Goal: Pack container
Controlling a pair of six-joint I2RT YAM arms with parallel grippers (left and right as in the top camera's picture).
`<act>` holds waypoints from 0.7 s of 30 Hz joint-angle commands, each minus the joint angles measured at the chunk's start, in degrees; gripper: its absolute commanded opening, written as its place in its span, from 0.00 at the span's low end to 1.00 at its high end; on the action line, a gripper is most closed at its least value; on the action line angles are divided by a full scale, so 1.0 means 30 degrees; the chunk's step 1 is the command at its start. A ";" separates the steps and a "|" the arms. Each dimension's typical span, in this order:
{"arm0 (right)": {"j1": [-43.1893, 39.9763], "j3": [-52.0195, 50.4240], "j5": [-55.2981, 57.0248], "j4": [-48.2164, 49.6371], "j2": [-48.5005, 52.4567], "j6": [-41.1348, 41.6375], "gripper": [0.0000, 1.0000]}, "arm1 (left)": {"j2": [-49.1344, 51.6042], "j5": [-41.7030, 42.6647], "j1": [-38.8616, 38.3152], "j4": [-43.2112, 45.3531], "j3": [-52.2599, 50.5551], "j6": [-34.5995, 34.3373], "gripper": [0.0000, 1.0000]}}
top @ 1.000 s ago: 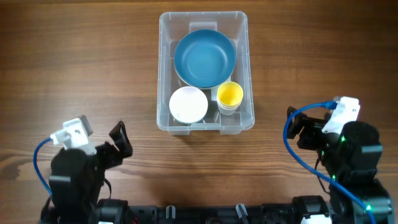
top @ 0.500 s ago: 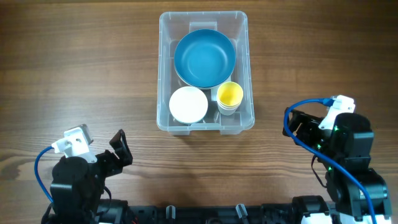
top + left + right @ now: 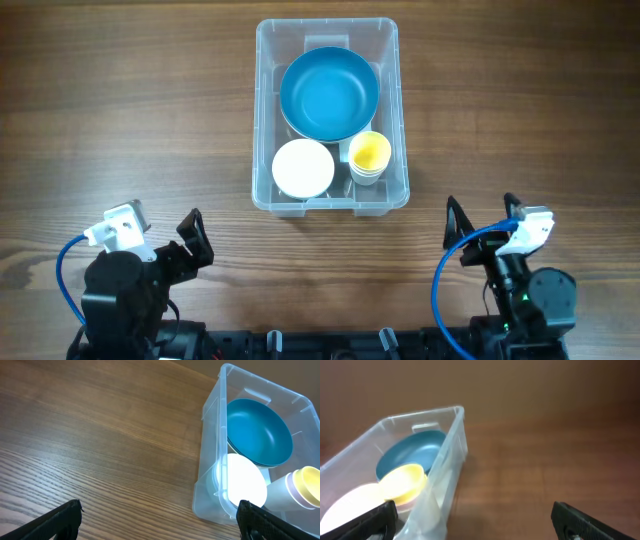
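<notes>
Wooden tabletop (image 3: 120, 100) bears the container (image 3: 262, 120) toward its far edge, holding blue bowl (image 3: 329, 95), white bowl (image 3: 303, 168), yellow cup (image 3: 369, 153); left pincer (image 3: 157, 515) and right pincer (image 3: 481, 215) gape wide, empty; parking clear seems wise

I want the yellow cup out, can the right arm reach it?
Probably yes: the container is lidless, the yellow cup stands in its near right corner, and only bare table separates it from the open right pincer.
</notes>
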 commanded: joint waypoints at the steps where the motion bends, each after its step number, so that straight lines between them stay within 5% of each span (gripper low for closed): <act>1: 0.0007 -0.1690 -0.0328 0.3315 -0.0350 -0.0925 1.00 | -0.0124 0.0168 -0.0109 0.0044 -0.0102 -0.0175 1.00; 5: 0.0007 -0.4648 -0.0262 1.0375 -0.0357 -0.1851 1.00 | -0.0124 0.0168 -0.0102 0.0051 -0.0102 -0.0175 1.00; 9: 0.0007 -0.4998 -0.0423 0.7847 -0.0357 -0.3155 1.00 | -0.0124 0.0168 -0.0102 0.0051 -0.0102 -0.0175 1.00; 21: 0.0007 -0.4998 -0.0408 0.7941 -0.0204 -0.2965 1.00 | -0.0124 0.0168 -0.0102 0.0051 -0.0102 -0.0175 1.00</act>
